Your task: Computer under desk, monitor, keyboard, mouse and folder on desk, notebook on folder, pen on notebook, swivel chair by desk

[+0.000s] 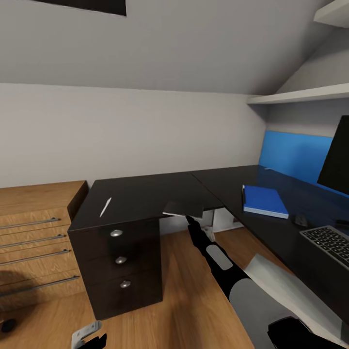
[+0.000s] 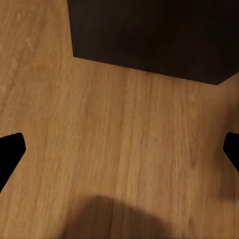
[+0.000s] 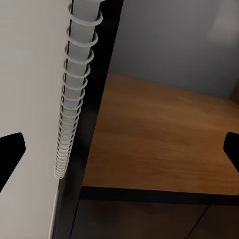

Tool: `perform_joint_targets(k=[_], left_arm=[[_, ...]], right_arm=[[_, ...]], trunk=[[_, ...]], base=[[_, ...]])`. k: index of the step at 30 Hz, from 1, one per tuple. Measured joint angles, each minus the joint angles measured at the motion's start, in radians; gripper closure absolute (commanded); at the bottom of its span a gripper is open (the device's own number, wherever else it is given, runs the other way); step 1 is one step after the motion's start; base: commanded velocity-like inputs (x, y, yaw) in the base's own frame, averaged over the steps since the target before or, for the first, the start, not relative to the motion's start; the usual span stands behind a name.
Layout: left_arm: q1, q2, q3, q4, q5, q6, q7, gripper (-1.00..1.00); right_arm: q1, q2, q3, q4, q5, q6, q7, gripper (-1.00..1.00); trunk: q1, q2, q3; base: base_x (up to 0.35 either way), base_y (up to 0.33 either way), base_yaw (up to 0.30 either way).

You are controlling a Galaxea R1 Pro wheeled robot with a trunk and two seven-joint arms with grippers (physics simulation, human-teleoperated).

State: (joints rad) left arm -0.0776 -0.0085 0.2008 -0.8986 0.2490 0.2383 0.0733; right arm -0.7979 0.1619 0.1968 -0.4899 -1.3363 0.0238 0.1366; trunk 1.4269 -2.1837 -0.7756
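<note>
So it's an attic-ish bedroom: sloped ceiling, plain pale walls, warm wood-plank floor. An L-shaped desk in dark, slightly glossy wood wraps the corner, with a three-drawer block underneath sporting round metal knobs. A light oak dresser with long bar handles sits just beside it on the left, and a blue panel backs the desk's right run under a white shelf.

On the desk: a thin white pen lies near the left end, a flat blue folder sits on the right run, then a small dark mouse, the keyboard with grey keys, and the black monitor edge.

The notebook, spiral-bound with a pale wire coil, hangs off the desk corner, with the right gripper open above it. The left gripper is spread wide over bare floor, holding nothing.
</note>
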Motion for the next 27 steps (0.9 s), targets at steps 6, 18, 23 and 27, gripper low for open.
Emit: perform_joint_targets(k=[6, 18, 23, 27], left_arm=[[0.001, 0.000, 0.000, 0.000, 0.001, 0.000, 0.000, -1.00], [0.000, 0.001, 0.000, 0.000, 0.001, 0.001, 0.000, -1.00], [0.000, 0.001, 0.000, 0.000, 0.001, 0.000, 0.000, -1.00], [0.000, 0.002, 0.000, 0.000, 0.001, 0.000, 0.001, -1.00]], right_arm=[[0.000, 0.000, 0.000, 0.000, 0.000, 0.000, 0.000, -1.00], [0.001, 0.001, 0.000, 0.000, 0.002, -0.001, 0.001, -1.00], [0.001, 0.001, 0.000, 0.000, 0.002, -0.002, 0.002, -1.00], [0.001, 0.001, 0.000, 0.000, 0.002, -0.003, 0.002, -1.00]], trunk=[[0.000, 0.000, 0.000], [0.000, 0.000, 0.000], [-0.015, 0.028, 0.012], [-0.027, 0.049, 0.022]], base=[[0.056, 0.012, 0.000], [0.104, 0.018, 0.000], [0.006, 0.001, 0.000], [0.001, 0.000, 0.000]])
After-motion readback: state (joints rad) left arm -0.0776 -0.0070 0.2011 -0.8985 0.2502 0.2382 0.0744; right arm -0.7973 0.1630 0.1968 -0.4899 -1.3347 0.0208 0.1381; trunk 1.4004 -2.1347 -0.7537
